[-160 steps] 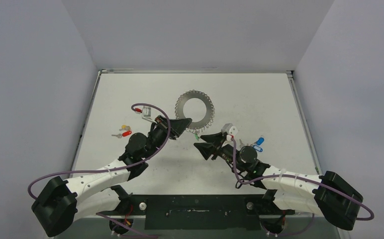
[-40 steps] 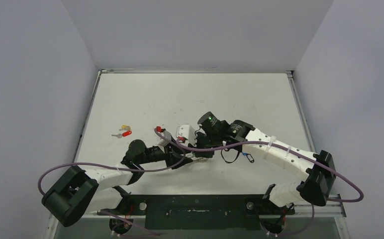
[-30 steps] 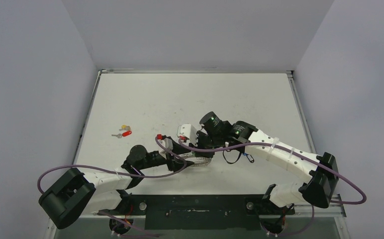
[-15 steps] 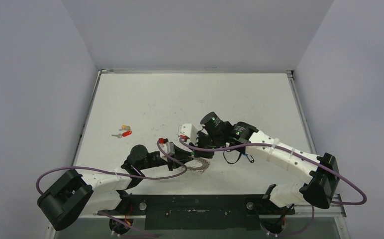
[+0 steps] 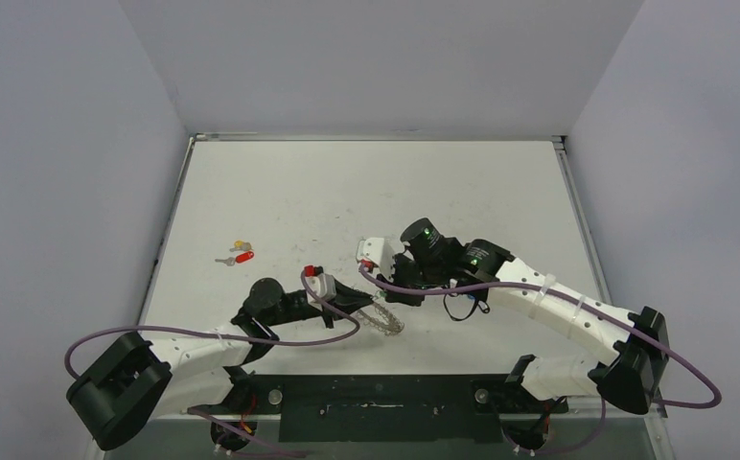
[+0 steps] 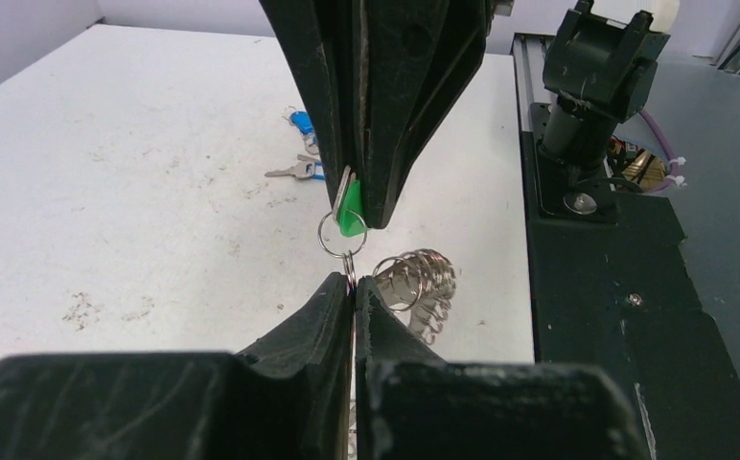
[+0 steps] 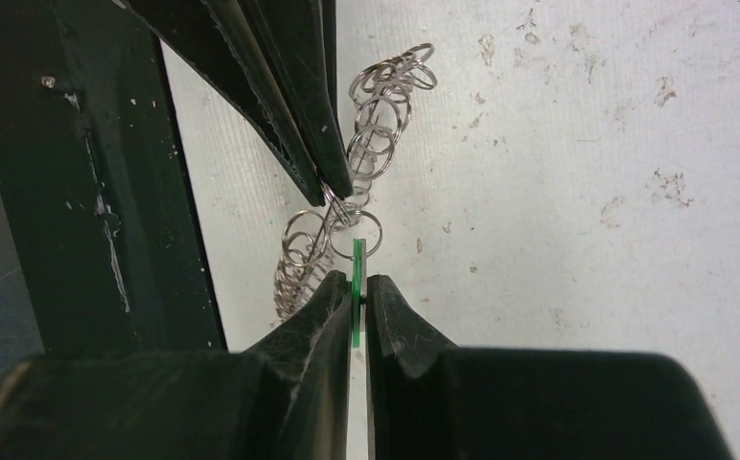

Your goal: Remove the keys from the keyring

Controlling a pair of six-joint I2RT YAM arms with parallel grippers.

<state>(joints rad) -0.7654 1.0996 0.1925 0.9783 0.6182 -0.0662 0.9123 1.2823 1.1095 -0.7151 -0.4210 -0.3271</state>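
1. Left pincer (image 6: 352,287): jaws together, clamped on one rim loop of the large flat grey metal keyring (image 5: 382,319), which is fringed with small silver wire loops. It lies near the front edge of the white surface (image 5: 280,192), between the arms. We cannot tell whether it rests there or hangs.
2. Right pincer (image 7: 358,280): jaws together on the small silver key with a bright green plastic tag (image 6: 350,213), tip to tip with the left pincer.
3. A small silver split ring (image 6: 339,236) links key and loop. That is the joint to part.
4. Our judgement: draw the pincers apart slowly, feeding the split ring along the loop's wire rather than tugging straight.
5. Risk: the thin tag may slip or twist.
6. Watch the neighbouring loops (image 6: 416,278) for snagging.
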